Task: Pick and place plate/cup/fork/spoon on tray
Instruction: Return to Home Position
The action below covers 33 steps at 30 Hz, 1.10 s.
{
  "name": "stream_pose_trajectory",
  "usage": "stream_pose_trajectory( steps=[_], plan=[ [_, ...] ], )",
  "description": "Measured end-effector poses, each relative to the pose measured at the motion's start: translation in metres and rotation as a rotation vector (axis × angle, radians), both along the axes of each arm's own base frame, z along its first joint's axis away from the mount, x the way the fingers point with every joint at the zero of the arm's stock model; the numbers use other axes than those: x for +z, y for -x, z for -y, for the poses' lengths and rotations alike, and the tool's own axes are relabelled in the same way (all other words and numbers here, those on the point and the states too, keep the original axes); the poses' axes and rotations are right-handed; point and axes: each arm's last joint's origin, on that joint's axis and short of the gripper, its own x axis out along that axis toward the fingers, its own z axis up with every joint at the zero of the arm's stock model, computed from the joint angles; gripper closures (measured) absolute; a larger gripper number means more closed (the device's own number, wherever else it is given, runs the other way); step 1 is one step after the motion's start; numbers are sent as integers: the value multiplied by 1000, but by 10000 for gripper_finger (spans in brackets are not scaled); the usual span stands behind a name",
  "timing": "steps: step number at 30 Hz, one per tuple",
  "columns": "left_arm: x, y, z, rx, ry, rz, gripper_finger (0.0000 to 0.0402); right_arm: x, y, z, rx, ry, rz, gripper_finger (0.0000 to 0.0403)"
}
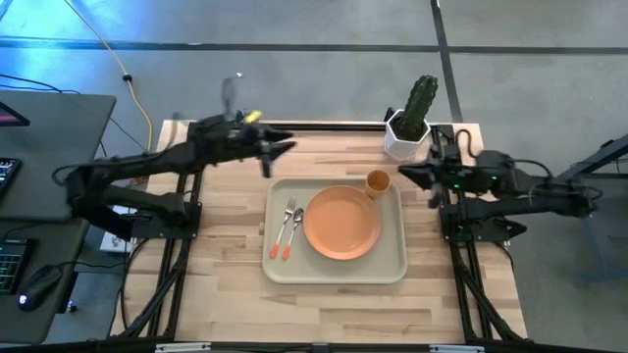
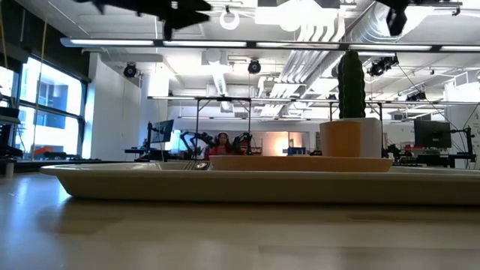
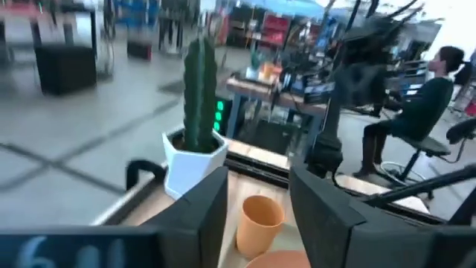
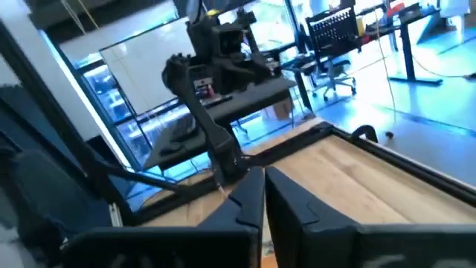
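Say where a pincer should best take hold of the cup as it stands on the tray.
Probably the rim of the cup, from straight above. It stands upright, mouth open, in the tray's far right corner, with the plate close beside it, so one finger inside and one outside seems easiest.

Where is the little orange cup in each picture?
High view: the cup stands in the tray's far right corner, near the cactus pot.
Low view: right of centre, before the cactus.
Left wrist view: between the jaws, beside the pot.
Right wrist view: not visible.
Shared landmark: the cactus.
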Motion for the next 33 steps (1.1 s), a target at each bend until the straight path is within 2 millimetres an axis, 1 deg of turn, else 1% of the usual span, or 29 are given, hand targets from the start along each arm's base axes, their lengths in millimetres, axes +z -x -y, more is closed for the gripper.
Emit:
stream_pose_trajectory(
  steps=[1, 3, 5, 6, 9, 12, 17, 19, 21, 26, 30, 33],
  plan=[
    [-1, 12, 3, 3, -28, 10, 275, -5, 7, 0, 5, 4, 9, 397],
    [-7, 28, 7, 3, -127, -8, 294, -13, 18, -2, 49, 28, 12, 396],
    [-19, 41, 11, -8, -209, -92, 316, -21, 27, -4, 111, 107, 25, 393],
    [-22, 45, 13, -12, -232, -112, 327, -24, 31, -5, 117, 147, 33, 393],
    [-25, 62, 19, -10, -216, -77, 363, -32, 38, -5, 106, 230, 48, 401],
    [-39, 75, 26, -43, -223, -46, 394, -40, 41, -5, 102, 241, 51, 400],
    [-71, 96, 35, -60, -207, 48, 393, -51, 44, -6, 117, 365, 40, 402],
    [-85, 103, 37, -58, -189, 55, 396, -57, 44, -5, 111, 399, 30, 402],
    [-99, 109, 39, -61, -178, 38, 400, -66, 42, -5, 114, 392, 8, 402],
    [-122, 120, 43, -61, -163, 44, 400, -91, 34, -5, 129, 336, -6, 403],
    [-138, 126, 46, -61, -144, 55, 401, -108, 29, -5, 126, 339, 52, 403],
    [-144, 130, 48, -89, -122, 80, 401, -118, 28, -5, 119, 331, 102, 403]
  ],
)
